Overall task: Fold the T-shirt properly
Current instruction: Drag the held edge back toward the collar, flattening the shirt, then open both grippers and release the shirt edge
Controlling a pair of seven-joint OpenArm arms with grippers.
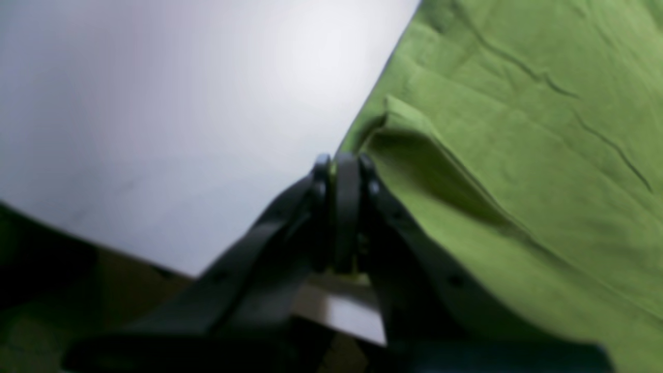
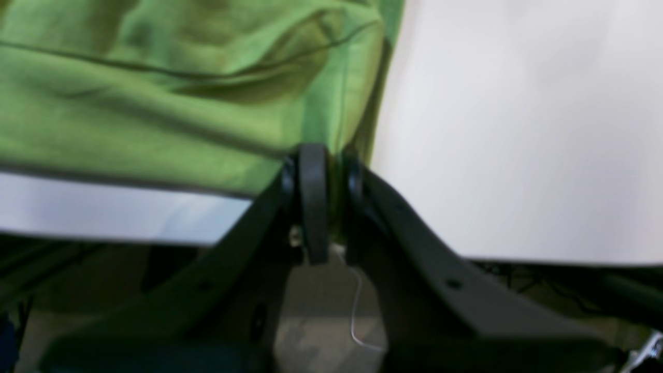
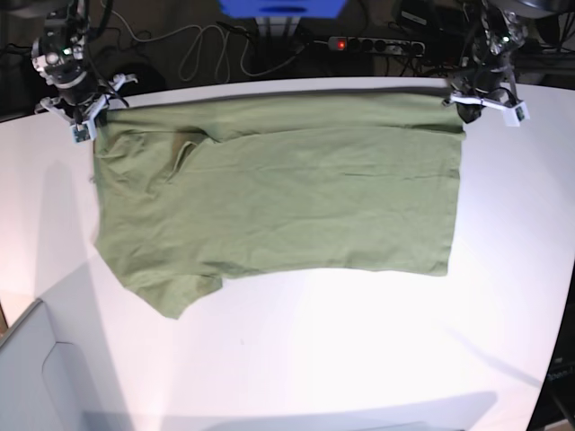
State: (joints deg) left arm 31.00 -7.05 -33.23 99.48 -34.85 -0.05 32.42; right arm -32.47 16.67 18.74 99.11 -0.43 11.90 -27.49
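Note:
The olive-green T-shirt (image 3: 287, 197) lies spread flat and sideways on the white table (image 3: 314, 359), with one sleeve at the near left and the hem to the right. My left gripper (image 3: 469, 112) is shut on the shirt's far right corner. In the left wrist view the fingers (image 1: 348, 176) pinch a raised fold of cloth (image 1: 518, 155). My right gripper (image 3: 90, 126) is shut on the shirt's far left corner. In the right wrist view the fingers (image 2: 313, 176) clamp the green edge (image 2: 155, 103), lifted slightly off the table.
The table's back edge (image 3: 296, 85) runs just behind both grippers. Beyond it lie a power strip (image 3: 377, 43) with a red light, cables and a blue object (image 3: 283, 7). A grey panel (image 3: 36, 377) sits at the near left corner.

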